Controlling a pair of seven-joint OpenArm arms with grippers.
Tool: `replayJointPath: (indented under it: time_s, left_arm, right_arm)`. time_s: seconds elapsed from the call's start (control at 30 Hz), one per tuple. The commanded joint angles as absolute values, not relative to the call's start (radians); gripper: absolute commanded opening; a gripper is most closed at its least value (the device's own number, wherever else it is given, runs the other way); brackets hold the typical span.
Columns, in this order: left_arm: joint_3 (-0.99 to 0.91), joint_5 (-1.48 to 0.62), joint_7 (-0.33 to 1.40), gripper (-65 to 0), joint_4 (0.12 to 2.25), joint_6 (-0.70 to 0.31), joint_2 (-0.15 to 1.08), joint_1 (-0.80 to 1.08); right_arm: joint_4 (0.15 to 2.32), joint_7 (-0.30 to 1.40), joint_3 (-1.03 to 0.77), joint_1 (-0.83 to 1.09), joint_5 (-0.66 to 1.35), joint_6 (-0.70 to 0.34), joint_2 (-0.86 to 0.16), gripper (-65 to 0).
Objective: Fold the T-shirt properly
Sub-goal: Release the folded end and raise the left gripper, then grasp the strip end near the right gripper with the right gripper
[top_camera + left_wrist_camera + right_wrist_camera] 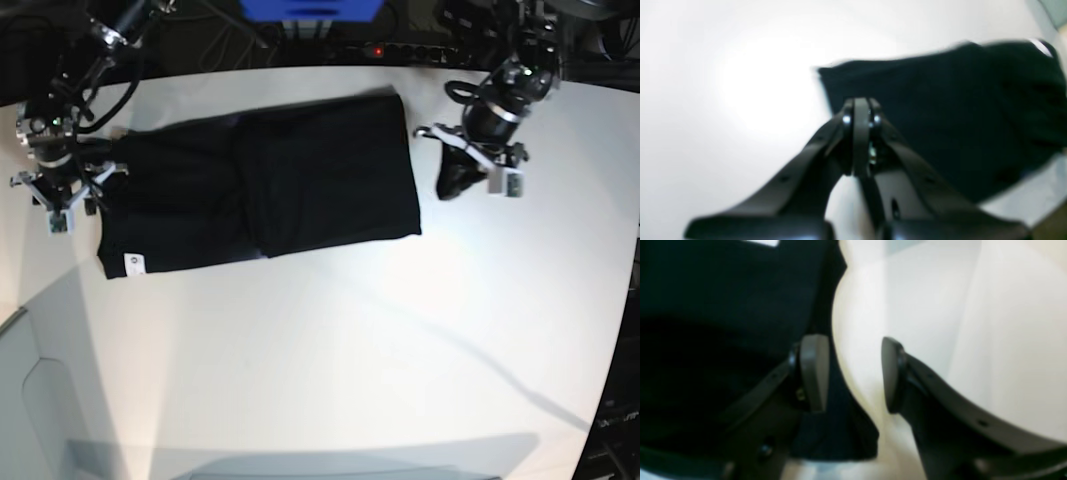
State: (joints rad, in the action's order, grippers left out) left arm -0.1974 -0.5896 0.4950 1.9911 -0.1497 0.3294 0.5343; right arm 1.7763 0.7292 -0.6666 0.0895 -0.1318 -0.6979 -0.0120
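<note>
The white bench (330,340) is bare in the near part. Farther back lies the T-shirt (300,185), black, folded into a long flat band. On its near left corner there is a small white tag (131,263); its writing is too small to read. The right gripper (853,373) stands at the shirt's left edge with the fingers apart, holding nothing. The left gripper (860,116), just beside the shirt's right edge, has the fingers closed together and empty.
</note>
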Motion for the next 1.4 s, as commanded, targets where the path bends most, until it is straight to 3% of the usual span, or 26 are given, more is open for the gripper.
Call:
replayJointPath:
  time_s: [0.0,0.4,0.77,1.37]
  left_arm:
    - [-0.209,-0.605,0.475,-65.0,2.008,-0.154,0.334,0.541]
    - [-0.239,-0.604,0.475,-65.0,2.008,-0.154,0.331,0.562]
    - [-0.236,-0.598,0.476,-65.0,2.008,-0.154,0.331,0.562]
    - [-0.242,-0.596,0.476,-65.0,1.992,-0.154,0.332,0.562]
  right_arm:
    - [1.779,0.730,-0.668,0.071,-0.120,-0.698,-0.030,-36.5]
    - [1.759,0.759,-0.661,0.044,0.001,-0.698,-0.030,-35.5]
    - [1.638,0.760,-0.659,-0.021,0.007,-0.698,-0.051,-23.4]
    - [1.446,0.753,-0.659,-0.021,0.007,-0.698,-0.094,-24.2]
